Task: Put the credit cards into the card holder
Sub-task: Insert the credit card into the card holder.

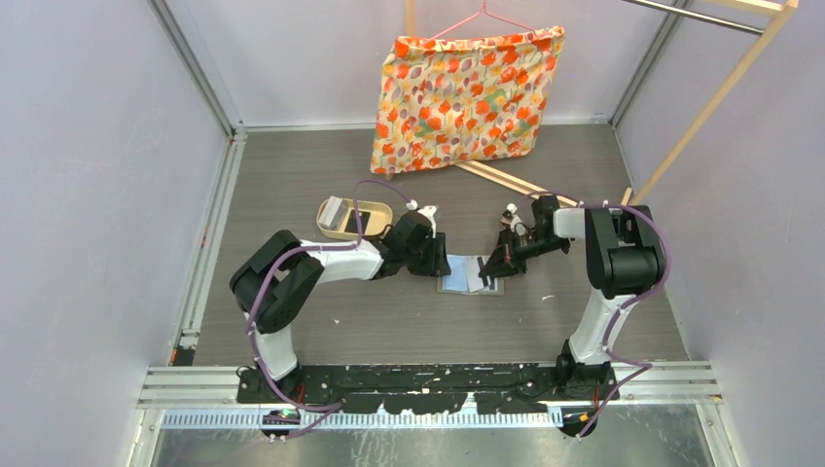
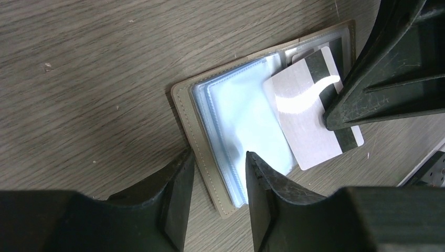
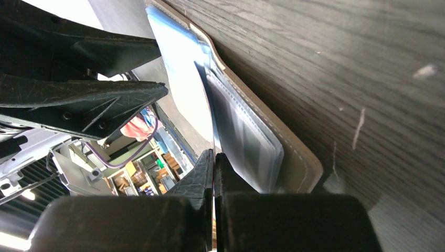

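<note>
Open card holder [image 1: 471, 276] lies on tabletop [image 1: 389, 326], roughly midway between left and right edges. The left pincer [image 2: 218, 164] is parted, tips at the holder's edge, probably pinning it flat. The right pincer [image 3: 214, 157] clamps a striped pale card [image 2: 307, 126], angled over the pockets for insertion.

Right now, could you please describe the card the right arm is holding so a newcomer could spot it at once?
In front of the floral cloth, between the arms, lies the open grey card holder. Slanted across it is the pale card, pinched by the right fingers. Its black stripe sets it apart from the bluish clear pockets.
</note>
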Available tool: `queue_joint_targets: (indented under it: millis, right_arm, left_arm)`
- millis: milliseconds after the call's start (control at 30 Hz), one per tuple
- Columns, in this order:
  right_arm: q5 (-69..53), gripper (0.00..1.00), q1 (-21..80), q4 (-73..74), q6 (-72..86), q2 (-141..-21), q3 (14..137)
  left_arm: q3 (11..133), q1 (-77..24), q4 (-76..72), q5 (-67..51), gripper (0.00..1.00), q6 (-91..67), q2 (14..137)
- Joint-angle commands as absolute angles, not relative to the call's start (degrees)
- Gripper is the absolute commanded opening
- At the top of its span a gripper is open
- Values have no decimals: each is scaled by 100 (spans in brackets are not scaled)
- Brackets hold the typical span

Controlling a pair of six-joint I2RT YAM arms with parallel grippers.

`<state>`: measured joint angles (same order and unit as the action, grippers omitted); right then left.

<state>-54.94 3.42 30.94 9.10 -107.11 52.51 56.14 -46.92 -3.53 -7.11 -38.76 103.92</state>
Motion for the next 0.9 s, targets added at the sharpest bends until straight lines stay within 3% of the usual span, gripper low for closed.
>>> queue_joint_targets:
  millis: [0,867]
  right_arm:
    - [-5210,1,370,3203,792,-10801,5431]
    - [-4603,5,513,2326,1430,-10523,5274]
  left_arm:
    - [5668,-4737,-18,-823,42,-3867,10573]
    - [5775,-4746,136,-1046,39,-3819,10696]
